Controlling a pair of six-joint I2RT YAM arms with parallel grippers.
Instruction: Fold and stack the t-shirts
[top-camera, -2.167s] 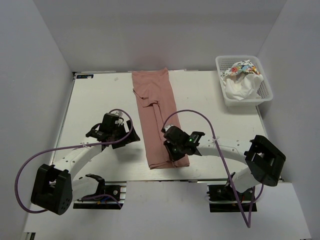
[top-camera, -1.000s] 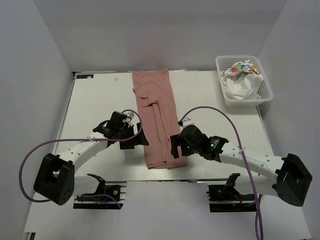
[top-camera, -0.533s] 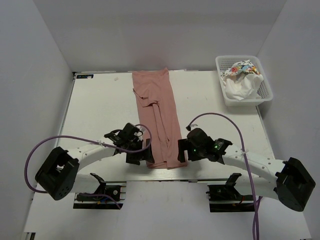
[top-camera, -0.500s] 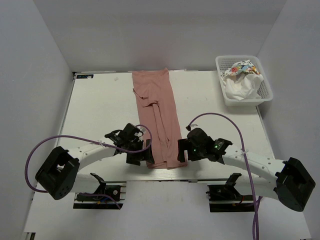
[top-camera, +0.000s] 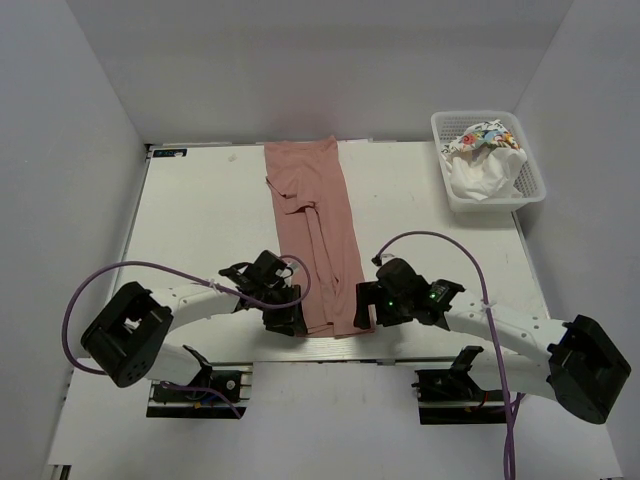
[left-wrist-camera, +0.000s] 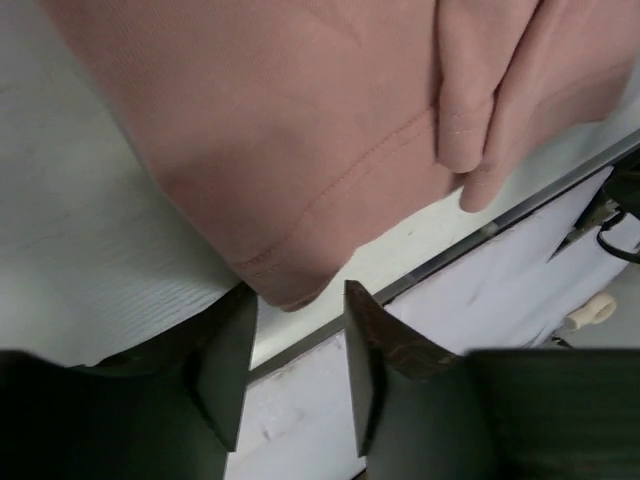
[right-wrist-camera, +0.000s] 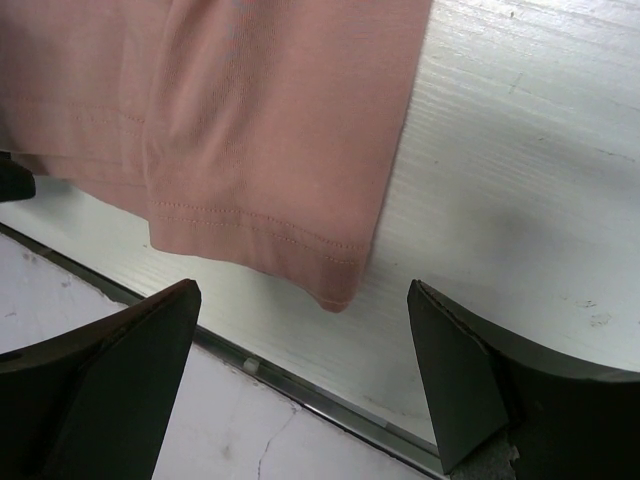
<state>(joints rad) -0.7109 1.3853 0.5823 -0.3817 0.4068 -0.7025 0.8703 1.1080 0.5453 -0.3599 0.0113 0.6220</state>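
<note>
A dusty pink t-shirt lies folded into a long strip down the middle of the table, its hem at the near edge. My left gripper sits low at the hem's near left corner. In the left wrist view the pink t-shirt ends right at the mouth of my left gripper, whose jaws stand narrowed with a gap, not pinching the cloth. My right gripper is at the near right corner. It stands wide open, with the corner of the pink t-shirt between its fingertips, untouched.
A white lattice basket stands at the back right with a crumpled white t-shirt and a multicoloured printed one in it. The table's metal near edge runs just below both hem corners.
My left gripper slid toward the near edge onto the hem's left corner and its jaws narrowed. The right gripper shifted slightly to the right corner and opened wide.
</note>
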